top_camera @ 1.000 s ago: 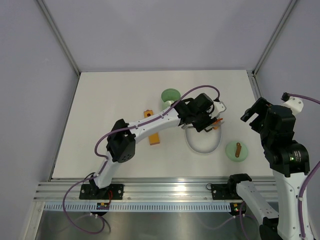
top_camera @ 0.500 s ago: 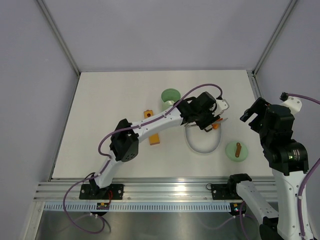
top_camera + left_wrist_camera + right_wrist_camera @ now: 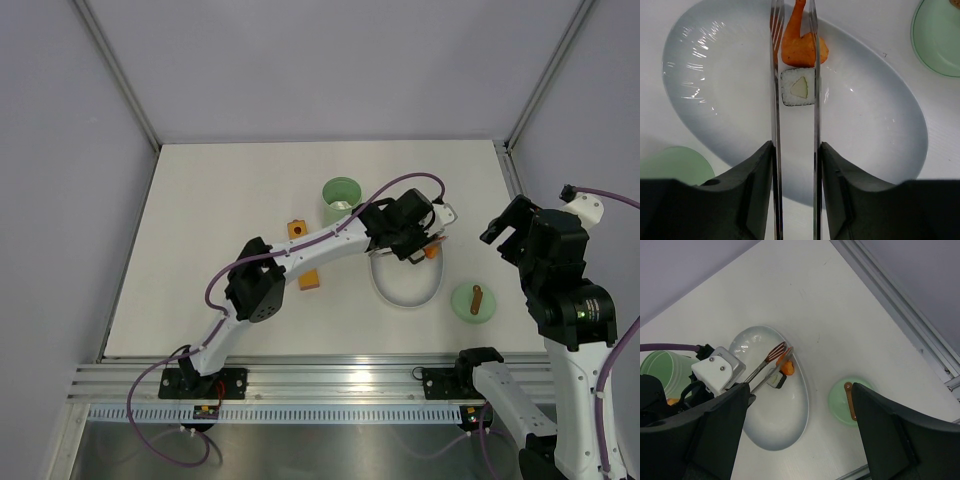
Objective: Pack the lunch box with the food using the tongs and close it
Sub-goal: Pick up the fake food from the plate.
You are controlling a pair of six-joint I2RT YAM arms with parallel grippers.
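Note:
My left gripper (image 3: pixel 796 147) is shut on the grey metal tongs (image 3: pixel 775 75), whose two arms reach out over the white oval plate (image 3: pixel 880 130). A dark-and-white cube of food (image 3: pixel 798 87) sits between the tong arms, both arms close against its sides. An orange piece (image 3: pixel 800 47) lies just beyond it on the plate. The mint-green lunch box (image 3: pixel 341 200) stands open behind the plate's left end. Its lid (image 3: pixel 474 300), with a brown stick handle, lies right of the plate. My right gripper (image 3: pixel 800 390) hangs open and empty above the plate and lid.
A long orange block (image 3: pixel 309 277) lies left of the plate, partly under my left arm. An aluminium rail (image 3: pixel 330 370) runs along the near table edge. Grey walls close in the back and both sides.
The tong arms have drawn closer together around the cube as my left gripper squeezed. My left arm's elbow has shifted a little to the right. The right arm has not moved.

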